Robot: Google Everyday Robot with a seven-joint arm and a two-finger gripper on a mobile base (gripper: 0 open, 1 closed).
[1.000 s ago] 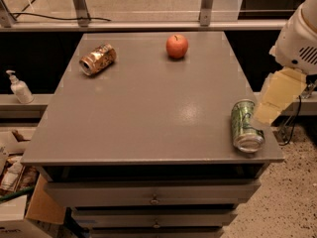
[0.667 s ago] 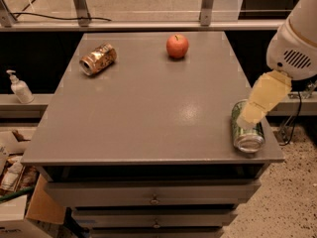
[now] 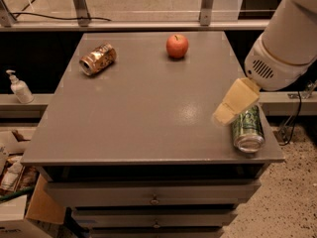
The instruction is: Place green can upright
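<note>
Evidently nothing is finished yet: the light green patterned aluminium drink can point(image 3: 247, 129) lies on its side near the front right corner of the grey table point(image 3: 138, 108). The cream-coloured gripper point(image 3: 225, 113) hangs at the can's far end; whether it is spread or closed cannot be told. Grasping the can and standing it up are both left to do.

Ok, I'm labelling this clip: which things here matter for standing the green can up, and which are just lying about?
Job in hand: green can, on its side at the near right corner of the table; gripper, close over the can's far end.
Lying about: orange-gold can, apple, soap bottle beside the table.
</note>
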